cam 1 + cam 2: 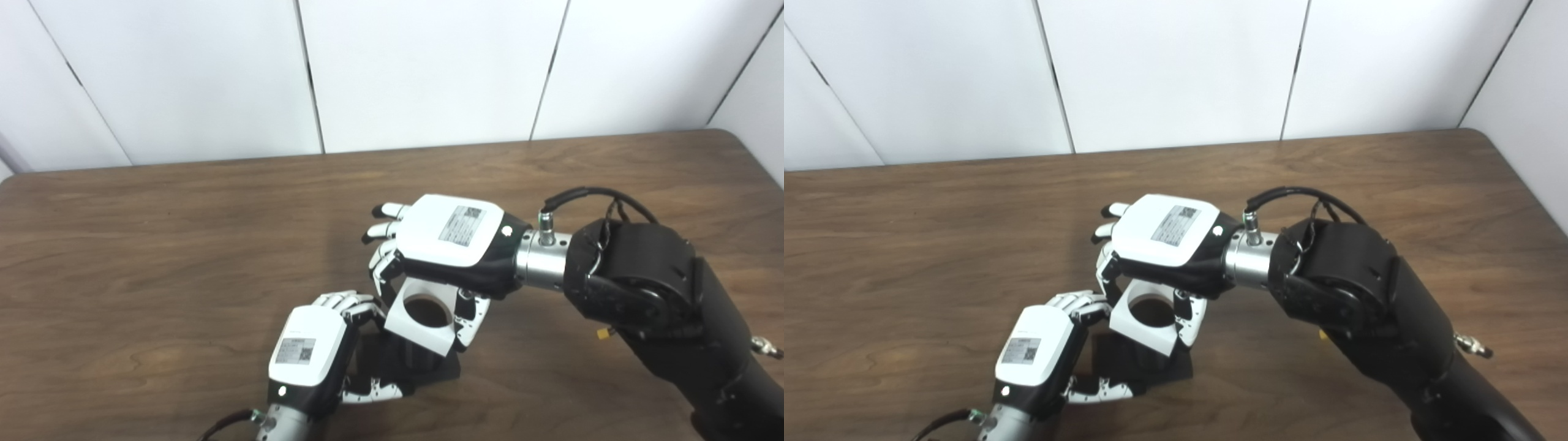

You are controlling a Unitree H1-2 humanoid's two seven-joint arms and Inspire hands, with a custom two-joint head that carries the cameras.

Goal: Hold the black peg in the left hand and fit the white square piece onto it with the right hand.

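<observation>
The left hand (309,352) grips the black peg (416,361); at its 1 o'clock the right hand (450,242) pinches the white square piece (422,315) over it.

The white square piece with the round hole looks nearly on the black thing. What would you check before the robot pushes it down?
1. Right hand grips the white square piece: ok, fingers show on two sides of it.
2. Left hand steadies the black peg: ok, its fingers sit against the peg's black base.
3. Hole lies over the peg: cannot tell, the piece hides the peg's top.
4. Piece is level: not ok, it looks tilted in both eye views.
5. Fingers clear of the hole: ok, the opening shows unobstructed.
6. Base rests flat on the table: cannot tell, hands cover most of it.
</observation>
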